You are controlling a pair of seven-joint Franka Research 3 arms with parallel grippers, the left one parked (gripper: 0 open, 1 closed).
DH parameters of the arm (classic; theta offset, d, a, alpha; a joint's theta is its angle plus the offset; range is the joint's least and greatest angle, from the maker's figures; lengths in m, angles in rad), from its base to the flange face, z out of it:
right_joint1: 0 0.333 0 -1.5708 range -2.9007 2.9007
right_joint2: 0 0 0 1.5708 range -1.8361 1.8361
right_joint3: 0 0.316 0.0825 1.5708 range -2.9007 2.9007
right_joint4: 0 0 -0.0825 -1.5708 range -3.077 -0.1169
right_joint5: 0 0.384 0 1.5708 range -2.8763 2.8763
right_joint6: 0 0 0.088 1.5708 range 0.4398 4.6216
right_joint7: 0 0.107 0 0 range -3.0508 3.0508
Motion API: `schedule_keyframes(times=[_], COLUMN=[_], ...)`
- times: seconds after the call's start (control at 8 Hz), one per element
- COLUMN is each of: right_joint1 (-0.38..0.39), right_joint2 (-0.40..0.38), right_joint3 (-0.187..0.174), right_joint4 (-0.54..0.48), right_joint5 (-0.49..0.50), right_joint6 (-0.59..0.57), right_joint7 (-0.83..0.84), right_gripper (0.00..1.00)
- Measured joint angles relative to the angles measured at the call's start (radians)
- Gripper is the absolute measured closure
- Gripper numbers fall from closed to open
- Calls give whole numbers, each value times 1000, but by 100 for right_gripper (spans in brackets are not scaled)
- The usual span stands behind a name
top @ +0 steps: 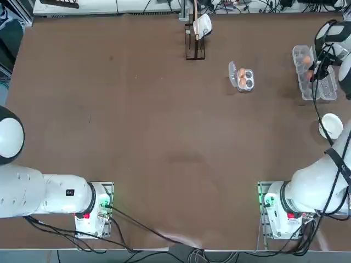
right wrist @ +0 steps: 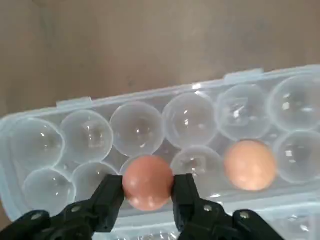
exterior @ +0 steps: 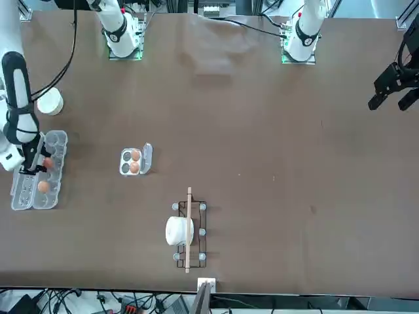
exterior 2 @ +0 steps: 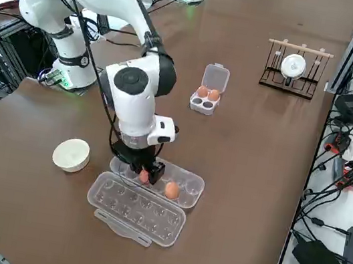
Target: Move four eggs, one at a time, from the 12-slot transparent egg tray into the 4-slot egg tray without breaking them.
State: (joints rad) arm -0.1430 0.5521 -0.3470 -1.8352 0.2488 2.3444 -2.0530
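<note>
Since two small orange-brown eggs [top: 242, 77] already sit in the small square clear four-cup tray [top: 249, 80] mid-table, we're halfway. Right gripper [right wrist: 148, 192] is clamped on egg three [right wrist: 147, 181] in the long clear twelve-cup carton [right wrist: 30, 150] near the table's right edge; the last egg [right wrist: 249, 165] waits beside it.

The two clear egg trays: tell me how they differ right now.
The 12-slot transparent egg tray is long, with two rows of cups; the 4-slot egg tray is small and square. The long tray lies near the white bowl, the small one mid-table. In the long tray the right gripper has its fingers shut on one egg, another egg beside it; the small tray holds two eggs, untouched. Both are clear plastic, lids open.
</note>
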Motion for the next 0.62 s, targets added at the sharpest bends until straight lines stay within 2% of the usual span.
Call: schedule_keyframes(times=[0.38, 0.62], right_joint1=[7, 38], right_joint2=[-116, -167], right_joint3=[9, 12], right_joint4=[9, 9], right_joint5=[8, 0], right_joint6=[-122, -230], right_joint7=[63, 218], right_gripper=[43, 43])
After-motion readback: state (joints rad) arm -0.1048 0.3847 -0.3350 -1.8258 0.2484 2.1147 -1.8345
